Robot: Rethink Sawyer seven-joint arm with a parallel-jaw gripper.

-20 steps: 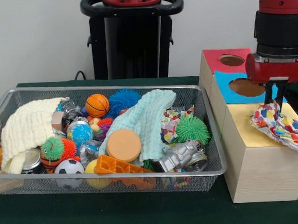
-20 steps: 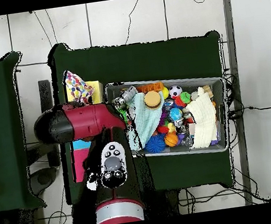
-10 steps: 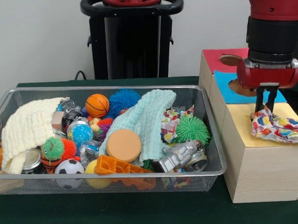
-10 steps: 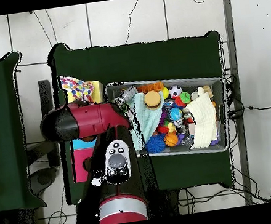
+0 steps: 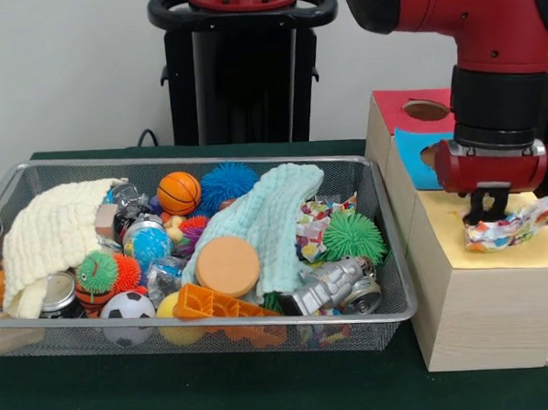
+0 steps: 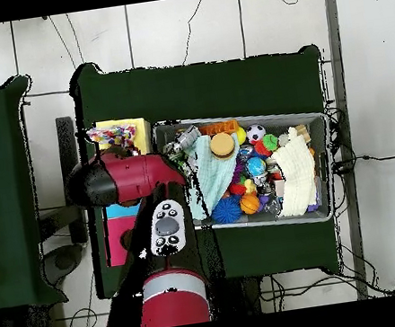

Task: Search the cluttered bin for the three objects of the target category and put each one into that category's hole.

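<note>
Front view – writing: no brand, label or lettering can be read on any item.
Front view – gripper: the red and black gripper [image 5: 488, 214] is seen lowered onto the yellow top panel of the pale wooden box [image 5: 478, 318]; its dark jaws are pinched on the crumpled multicoloured patterned cloth [image 5: 519, 225], which lies on that yellow panel and trails toward 3 o'clock.
Front view – box tops: a blue panel and a red panel, each with a round hole, are seen at 12 o'clock of the yellow one.
Front view – bin: a silver wire-mesh basket [image 5: 216, 329] is filled with a cream waffle-textured cloth [image 5: 50, 235], a pale mint cloth [image 5: 270, 214], a green spiky rubber ball [image 5: 353, 235], a small orange basketball [image 5: 179, 192], a round orange foam disc [image 5: 227, 265] and a silver metallic robot toy [image 5: 333, 285].
Overhead view – cloth: the patterned cloth [image 6: 114, 134] is seen on the yellow panel, at 12 o'clock of the red arm [image 6: 131, 177]; the jaws are hidden here.
</note>
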